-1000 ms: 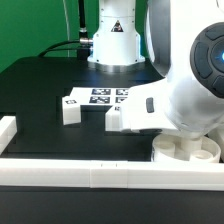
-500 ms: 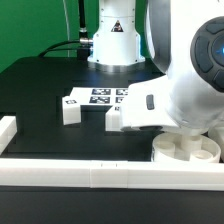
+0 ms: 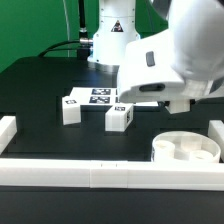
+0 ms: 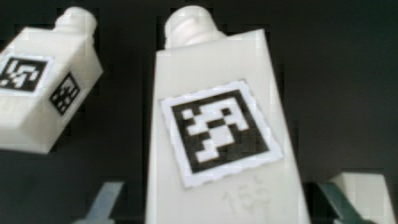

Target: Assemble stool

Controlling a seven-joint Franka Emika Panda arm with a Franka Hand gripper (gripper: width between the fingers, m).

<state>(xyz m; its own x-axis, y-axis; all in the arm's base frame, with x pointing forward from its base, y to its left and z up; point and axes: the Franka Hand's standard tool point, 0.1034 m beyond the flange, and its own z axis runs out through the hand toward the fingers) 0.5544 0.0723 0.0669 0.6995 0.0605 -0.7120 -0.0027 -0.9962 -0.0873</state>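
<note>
The arm (image 3: 175, 55) reaches in from the exterior view's right. Its bulky white wrist is tilted above the table (image 3: 45, 85) and hangs over the far right corner of the marker board (image 3: 100, 96), hiding that corner. The gripper (image 4: 237, 195) is clenched on the gripped leg (image 3: 118, 117). In the wrist view the two grey fingers (image 4: 365, 198) stand on either side of this leg's lower end, though their contact with it is cut off by the frame's edge. The gripped leg is a short, blocky white piece. One flat face carries a black-and-white square tag, and the end away from the gripper narrows to a rounded peg. In the exterior view it is to the right of the marker board, below the wrist, and it is not clear whether it rests on the table or hangs just off it. The spare leg (image 3: 70, 108), of the same white make and also tagged, lies just beside the marker board's near left corner, apart from the gripped leg. The seat (image 3: 185, 148), a thick round white disc with round hollows in its upper face, lies well apart from the marker board, toward the exterior view's right and nearer the camera, close behind the front bar (image 3: 80, 175).
</note>
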